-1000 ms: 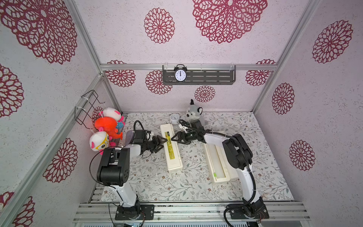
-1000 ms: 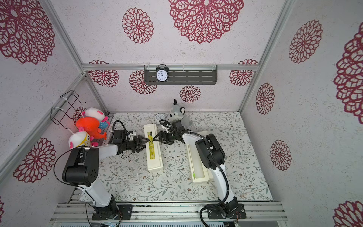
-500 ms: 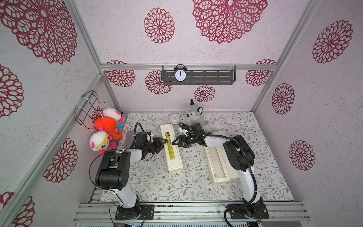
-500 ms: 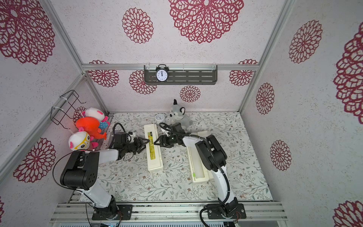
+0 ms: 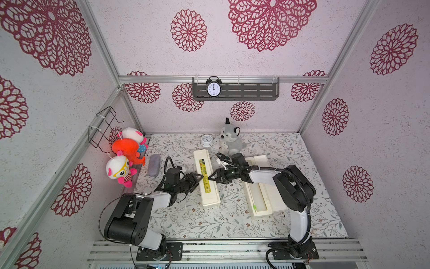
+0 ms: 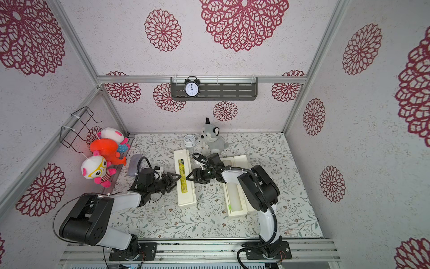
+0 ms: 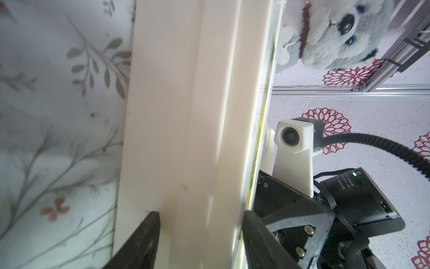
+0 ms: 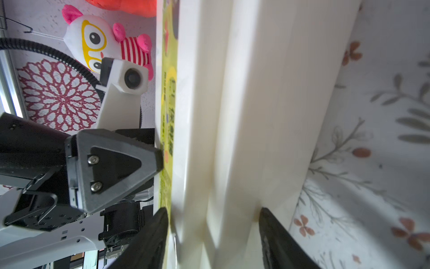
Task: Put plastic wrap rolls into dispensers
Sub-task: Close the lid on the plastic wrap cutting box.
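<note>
Carefully: your left gripper [image 5: 201,177] and right gripper [image 5: 210,178] each pinch the closed dispenser [image 5: 209,198] from opposite sides; pull unevenly and it may twist and skid across the surface [image 5: 197,221].

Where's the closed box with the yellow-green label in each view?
Top view: box mid-table, left of the open box.
Top view: same spot.
Left wrist: fills the middle, between the left claw's fingers.
Right wrist: fills the middle, between the right claw's fingers.
Landmark: floral table cover, in all four.
</note>
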Robot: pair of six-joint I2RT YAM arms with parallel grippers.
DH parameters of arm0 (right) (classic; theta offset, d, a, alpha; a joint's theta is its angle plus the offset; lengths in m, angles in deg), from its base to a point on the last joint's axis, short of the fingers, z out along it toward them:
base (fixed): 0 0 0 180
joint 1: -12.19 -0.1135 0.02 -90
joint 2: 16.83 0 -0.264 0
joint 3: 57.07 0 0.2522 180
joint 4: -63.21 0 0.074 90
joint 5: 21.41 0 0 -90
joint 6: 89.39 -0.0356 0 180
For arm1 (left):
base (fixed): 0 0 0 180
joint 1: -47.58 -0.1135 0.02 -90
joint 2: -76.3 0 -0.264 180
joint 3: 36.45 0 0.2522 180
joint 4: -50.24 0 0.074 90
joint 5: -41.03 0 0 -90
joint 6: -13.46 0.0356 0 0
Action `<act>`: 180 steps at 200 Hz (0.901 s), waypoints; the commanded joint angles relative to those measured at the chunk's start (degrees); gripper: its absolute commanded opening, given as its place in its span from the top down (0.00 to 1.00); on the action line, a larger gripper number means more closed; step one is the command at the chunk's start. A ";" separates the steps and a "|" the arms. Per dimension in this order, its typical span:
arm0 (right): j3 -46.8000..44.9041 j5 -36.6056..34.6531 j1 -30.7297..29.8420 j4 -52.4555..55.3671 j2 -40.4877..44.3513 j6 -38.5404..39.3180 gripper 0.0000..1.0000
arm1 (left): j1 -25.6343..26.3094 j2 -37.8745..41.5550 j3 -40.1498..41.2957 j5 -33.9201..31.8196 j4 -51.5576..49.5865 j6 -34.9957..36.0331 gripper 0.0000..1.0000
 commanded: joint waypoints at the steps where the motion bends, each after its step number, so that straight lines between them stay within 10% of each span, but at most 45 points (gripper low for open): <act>1: 0.53 1.19 -0.90 -1.72 4.39 1.16 0.31 | 1.13 4.66 -0.69 1.70 -11.20 2.31 0.35; 108: 21.44 -1.92 4.53 14.93 -6.61 10.74 0.15 | -11.19 -7.59 -22.42 6.15 -27.56 19.43 0.20; 180: 34.93 0.07 6.01 17.97 -17.54 10.35 0.12 | -12.44 -22.41 -32.54 9.63 -18.46 18.06 0.17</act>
